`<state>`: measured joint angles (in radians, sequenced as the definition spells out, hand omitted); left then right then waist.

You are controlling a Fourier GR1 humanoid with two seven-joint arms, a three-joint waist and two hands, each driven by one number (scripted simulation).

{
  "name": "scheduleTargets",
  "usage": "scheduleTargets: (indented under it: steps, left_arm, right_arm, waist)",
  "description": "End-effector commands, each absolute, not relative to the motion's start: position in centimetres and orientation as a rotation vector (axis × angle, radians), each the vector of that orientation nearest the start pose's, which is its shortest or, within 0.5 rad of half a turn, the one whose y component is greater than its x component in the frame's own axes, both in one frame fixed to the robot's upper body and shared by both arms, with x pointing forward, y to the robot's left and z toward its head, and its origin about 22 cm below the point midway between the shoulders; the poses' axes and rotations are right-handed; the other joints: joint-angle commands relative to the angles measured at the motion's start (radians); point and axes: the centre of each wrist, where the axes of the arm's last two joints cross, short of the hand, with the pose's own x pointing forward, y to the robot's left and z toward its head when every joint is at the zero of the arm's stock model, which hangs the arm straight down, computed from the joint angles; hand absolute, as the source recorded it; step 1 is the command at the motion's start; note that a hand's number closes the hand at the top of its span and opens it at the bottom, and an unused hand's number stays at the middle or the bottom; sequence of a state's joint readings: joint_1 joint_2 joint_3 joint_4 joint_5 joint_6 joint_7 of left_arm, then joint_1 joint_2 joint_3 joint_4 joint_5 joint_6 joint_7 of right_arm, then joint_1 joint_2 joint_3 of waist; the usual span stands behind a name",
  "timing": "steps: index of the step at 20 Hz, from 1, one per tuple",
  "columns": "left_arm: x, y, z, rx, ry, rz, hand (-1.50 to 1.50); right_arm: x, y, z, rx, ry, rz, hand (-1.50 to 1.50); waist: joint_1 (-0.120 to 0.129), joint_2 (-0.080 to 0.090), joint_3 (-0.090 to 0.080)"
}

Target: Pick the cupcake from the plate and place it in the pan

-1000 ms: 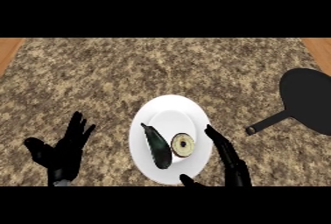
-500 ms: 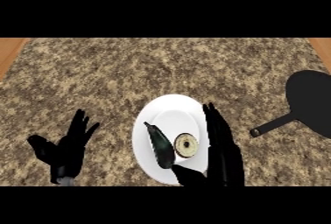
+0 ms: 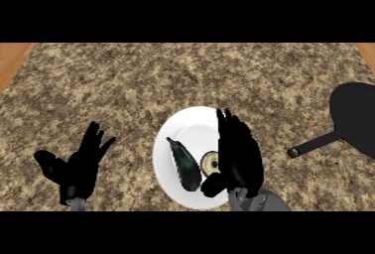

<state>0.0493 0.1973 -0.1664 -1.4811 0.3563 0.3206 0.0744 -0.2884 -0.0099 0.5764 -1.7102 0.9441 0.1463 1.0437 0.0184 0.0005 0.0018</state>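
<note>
A white plate (image 3: 187,128) lies on the speckled counter near the lower middle. On it sits the cupcake (image 3: 210,161), seen from above as a pale ring, partly hidden by my right hand (image 3: 239,154). That hand hangs over the plate's right half, fingers straight and pointing away, thumb beside the cupcake. A dark green vegetable (image 3: 186,164) lies on the plate just left of the cupcake. The black pan (image 3: 357,117) sits at the right edge, its handle (image 3: 315,145) pointing toward the plate. My left hand (image 3: 78,165) rests open at the lower left, fingers up.
The granite counter (image 3: 147,79) stretches wide behind the plate. Strips of wooden floor show at the upper left corner (image 3: 13,57) and the upper right corner.
My right hand has moved left and forward, from beside the plate's right rim to over the plate, now covering part of the cupcake. The left hand has stayed put.
</note>
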Motion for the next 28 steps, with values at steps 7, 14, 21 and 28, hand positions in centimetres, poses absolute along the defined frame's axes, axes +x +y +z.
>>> scheduleTargets:
  steps: [7,14,21,28]
  left_arm:
    - [22.4,25.0,-4.2,0.057,-1.238,0.252,0.0]
    - [21.9,22.9,-4.5,0.065,-1.233,0.258,0.0]
    - [20.9,24.5,-4.3,0.068,-1.226,0.262,0.0]
    - [20.8,24.1,-3.6,0.094,-1.234,0.263,0.0]
  right_arm:
    - [29.1,-6.5,10.3,-0.801,-0.767,1.07,-1.5]
    - [27.6,-7.2,8.7,-0.676,-0.687,1.124,-1.5]
    - [25.9,-5.3,7.7,-0.675,-0.773,1.062,-1.5]
    - [26.0,-8.6,5.2,-0.733,-0.798,1.064,-1.5]
  waist:
    - [-0.007,0.003,-0.004]
    - [-0.021,-0.002,-0.002]
    - [-0.012,-0.002,-0.002]
    - [-0.016,-0.002,-0.002]
